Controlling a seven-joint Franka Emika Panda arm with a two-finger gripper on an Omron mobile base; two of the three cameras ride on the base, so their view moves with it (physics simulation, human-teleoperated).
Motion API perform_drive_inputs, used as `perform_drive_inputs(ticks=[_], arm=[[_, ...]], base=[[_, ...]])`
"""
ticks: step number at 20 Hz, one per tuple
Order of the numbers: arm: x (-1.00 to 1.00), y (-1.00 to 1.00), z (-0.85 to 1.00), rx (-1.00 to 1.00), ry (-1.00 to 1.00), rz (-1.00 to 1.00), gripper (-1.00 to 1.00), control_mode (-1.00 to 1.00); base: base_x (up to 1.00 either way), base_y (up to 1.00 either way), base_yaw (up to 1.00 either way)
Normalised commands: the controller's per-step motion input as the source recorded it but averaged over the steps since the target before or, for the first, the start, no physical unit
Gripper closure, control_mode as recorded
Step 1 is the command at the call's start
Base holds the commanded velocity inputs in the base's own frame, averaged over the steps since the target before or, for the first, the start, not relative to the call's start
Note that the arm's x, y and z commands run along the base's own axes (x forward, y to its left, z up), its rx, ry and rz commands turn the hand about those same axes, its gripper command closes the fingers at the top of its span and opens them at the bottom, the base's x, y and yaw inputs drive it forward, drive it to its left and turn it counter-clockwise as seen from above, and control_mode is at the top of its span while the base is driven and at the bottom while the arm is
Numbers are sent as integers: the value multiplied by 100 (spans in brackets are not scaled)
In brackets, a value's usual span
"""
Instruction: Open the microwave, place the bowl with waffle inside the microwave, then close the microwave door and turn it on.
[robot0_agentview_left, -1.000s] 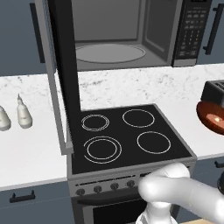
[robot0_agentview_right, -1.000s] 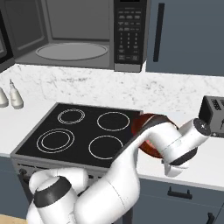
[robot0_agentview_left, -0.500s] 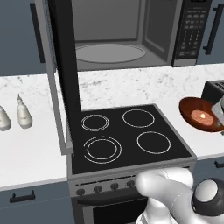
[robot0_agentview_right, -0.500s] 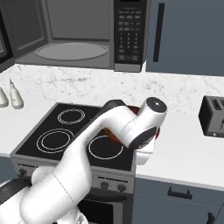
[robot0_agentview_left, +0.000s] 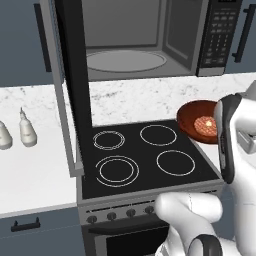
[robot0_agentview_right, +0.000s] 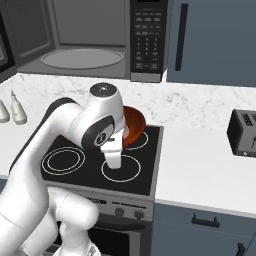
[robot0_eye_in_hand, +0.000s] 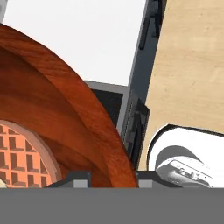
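Swinging leftward from beside the toaster (robot0_agentview_right: 243, 134), the bowl (robot0_agentview_left: 199, 121) with its waffle (robot0_agentview_left: 206, 123) now hangs over the stove's (robot0_agentview_left: 145, 155) right edge; the gripper (robot0_eye_in_hand: 111, 177) pinches its rim. Rigid and glossy, probably slippery: keep it level.

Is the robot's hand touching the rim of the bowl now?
Touching. In the hand view the two fingertips stand on either side of the rim of the bowl, closed on it; the waffle lies inside.
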Motion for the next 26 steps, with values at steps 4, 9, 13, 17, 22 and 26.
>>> perform_drive_inputs(ticks=[4, 9, 13, 17, 22, 26], arm=[[-24, 97, 72, -5, -14, 0, 100, -100], [-8, 83, 77, 0, -17, 0, 100, -100], [0, 76, 86, 0, -13, 3, 100, -100], [9, 60, 90, 1, -9, 4, 100, -100], [27, 16, 82, 10, -10, 0, 100, -100], [45, 0, 65, 9, 0, 0, 100, -100]], base=[[0, 0, 0], [0, 0, 0], [0, 0, 0], [0, 0, 0], [0, 0, 0], [0, 0, 0]])
